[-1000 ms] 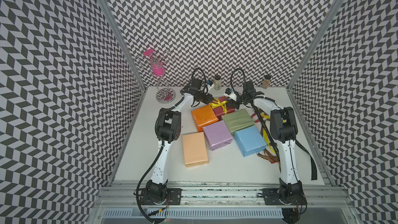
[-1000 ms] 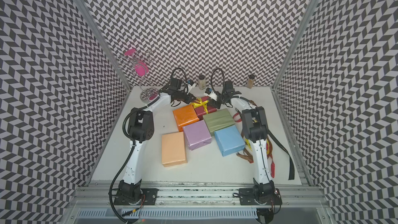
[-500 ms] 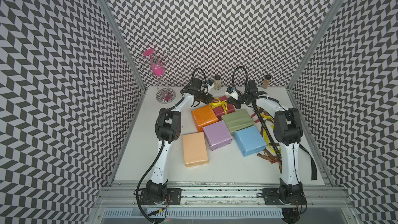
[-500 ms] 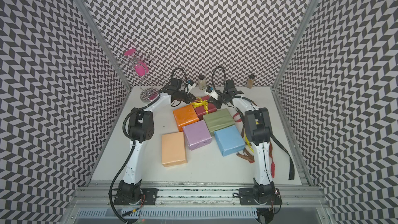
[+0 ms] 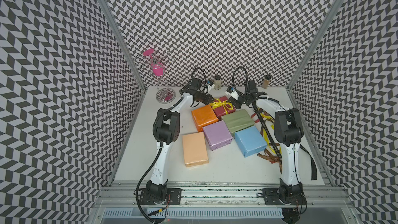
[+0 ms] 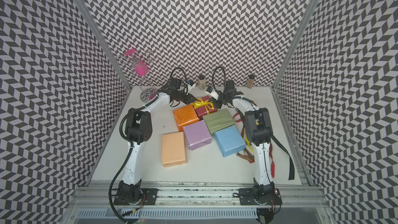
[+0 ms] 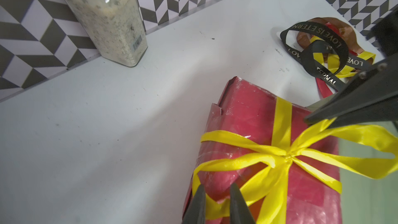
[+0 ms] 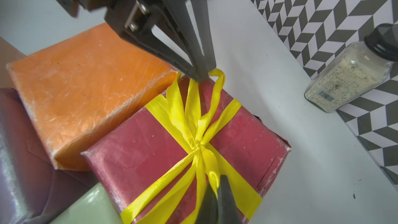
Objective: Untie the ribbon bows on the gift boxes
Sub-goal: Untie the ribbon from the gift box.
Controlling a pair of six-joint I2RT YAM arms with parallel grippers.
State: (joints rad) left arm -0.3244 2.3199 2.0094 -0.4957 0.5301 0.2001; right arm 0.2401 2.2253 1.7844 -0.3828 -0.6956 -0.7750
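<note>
One bow tied: the yellow ribbon bow is knotted on top of the dark red gift box.
Box place: it is set at the far middle of the table, just beside the orange box on its left.
Left gripper: jaws are held narrowly parted, a yellow strand lying between them; a pinch cannot be told.
Right gripper: jaws are closed on a loop of the bow.
Loose ribbons: piled at the right, by the right arm.
</note>
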